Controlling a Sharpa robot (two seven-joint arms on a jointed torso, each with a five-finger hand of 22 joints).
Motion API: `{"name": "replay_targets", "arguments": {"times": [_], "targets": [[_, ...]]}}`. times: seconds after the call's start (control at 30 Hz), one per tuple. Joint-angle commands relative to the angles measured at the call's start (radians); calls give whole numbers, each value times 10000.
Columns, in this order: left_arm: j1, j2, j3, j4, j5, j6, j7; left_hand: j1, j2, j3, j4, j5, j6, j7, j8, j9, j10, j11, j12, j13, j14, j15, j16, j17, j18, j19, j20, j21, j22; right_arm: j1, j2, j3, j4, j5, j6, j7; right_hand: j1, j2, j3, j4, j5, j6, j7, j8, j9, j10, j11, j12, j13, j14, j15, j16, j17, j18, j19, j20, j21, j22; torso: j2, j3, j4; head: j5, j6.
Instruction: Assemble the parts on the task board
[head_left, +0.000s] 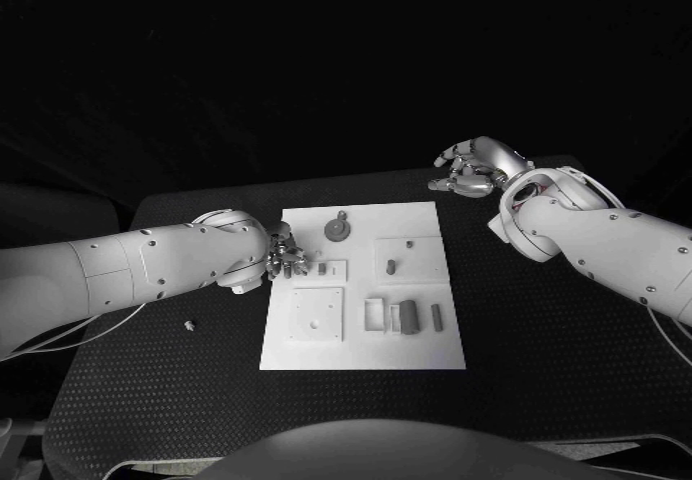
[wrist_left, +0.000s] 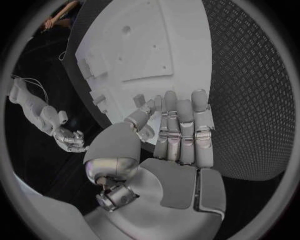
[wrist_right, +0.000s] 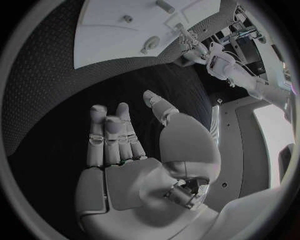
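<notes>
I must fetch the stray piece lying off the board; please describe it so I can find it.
Start from the white rectangular task board on the black table. Look off its edge on the robot's left, under the left arm: the tiny pale piece lies alone on bare table, touching nothing.

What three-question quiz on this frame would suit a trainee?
1. True or false: the right hand is over the board.
2. Which hand is at the board's edge? A) left B) right
3. What lies on the table beside the board, near the left arm?

Key:
1. False; it hovers off the board's far right corner, holding nothing.
2. A; the left hand has its fingers at the left edge.
3. A small loose part.
</notes>
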Motion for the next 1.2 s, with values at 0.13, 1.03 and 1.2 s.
{"name": "replay_targets", "arguments": {"times": [0.13, 1.03, 1.2], "targets": [[-1, 17, -1, -44, -309, 134, -192, 83, 107, 88, -26, 69, 66, 4, 55, 11, 67, 14, 60, -20, 134, -222, 50, -14, 165, 146, -156, 45, 228, -2, 0, 5, 6, -13, 98, 22, -48, 56, -2, 45, -12, -83, 150, 30, -11, -18, -26, 42, -13, -14, -15, -52, -15, 152, 14, -74, -34, 102, 0, 1, -3, -3, -25], [-7, 175, -1, -71, -417, 335, -209, -109, -275, -34, 22, 48, 126, -7, 48, 7, 128, 4, 66, -54, 171, -222, 89, -60, 139, 149, -172, 106, 215, -2, -4, 5, 3, -13, 98, 27, -52, 54, -5, 52, -12, -84, 151, 31, -17, -22, -26, 46, -18, -17, -14, -53, -18, 152, 14, -74, -39, 103, -3, 9, -3, -45, -61], [-10, 178, -1, -70, -386, 317, -200, -419, -658, -213, 143, 50, 155, -16, 47, 9, 150, -4, 71, -65, 179, -224, 116, -75, 138, 163, -178, 125, 204, -2, -6, 5, 1, -13, 103, 27, -53, 53, -6, 54, -12, -85, 151, 31, -18, -23, -25, 46, -20, -17, -14, -54, -19, 152, 14, -74, -40, 103, 1, 11, -6, -53, -66]]}}
